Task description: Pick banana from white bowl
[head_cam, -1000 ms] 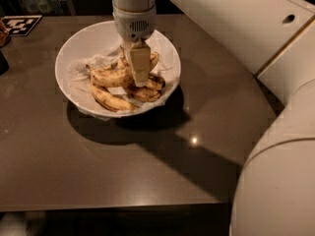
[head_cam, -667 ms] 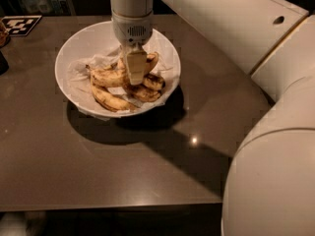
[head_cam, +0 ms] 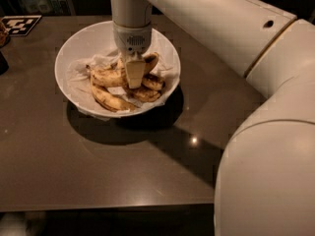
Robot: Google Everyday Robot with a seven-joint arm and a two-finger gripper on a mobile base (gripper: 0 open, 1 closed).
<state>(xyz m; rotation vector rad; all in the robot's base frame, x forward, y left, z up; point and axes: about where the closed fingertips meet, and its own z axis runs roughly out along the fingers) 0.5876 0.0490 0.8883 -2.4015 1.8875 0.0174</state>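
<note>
Dark, glossy brown surface (head_cam: 74, 166) fills most of the view, with a small bright glint of light on it right of centre. At its far left corner lies a black-and-white marker card (head_cam: 19, 23), and something dark sits at the left edge, too cut off to name.

The white bowl (head_cam: 81, 45) stands on the far half of the surface, left of centre, and casts a dark shadow toward the near side. Crumpled white paper (head_cam: 78, 77) lines it. Several bananas lie heaped in the bowl's middle and right part. The banana (head_cam: 106, 76), thick and yellow with brown speckles, lies nearly level across the left of the heap. A slimmer curved banana (head_cam: 110, 101) lies nearer, along the bowl's near-left wall. Two short, darker bananas (head_cam: 147, 88) lie at the right of the heap. A further yellow piece pokes up at the far right of the pile, just beside the gripper.

The big white arm (head_cam: 221, 28) comes in from the near right, sweeps across the far side and turns straight down over the bowl. Its gripper (head_cam: 135, 80) points down into the heap, its pale tip at the right end of the banana, touching or just above the fruit. Only one flat side of it faces the camera, so whether it is open or closed cannot be told
</note>
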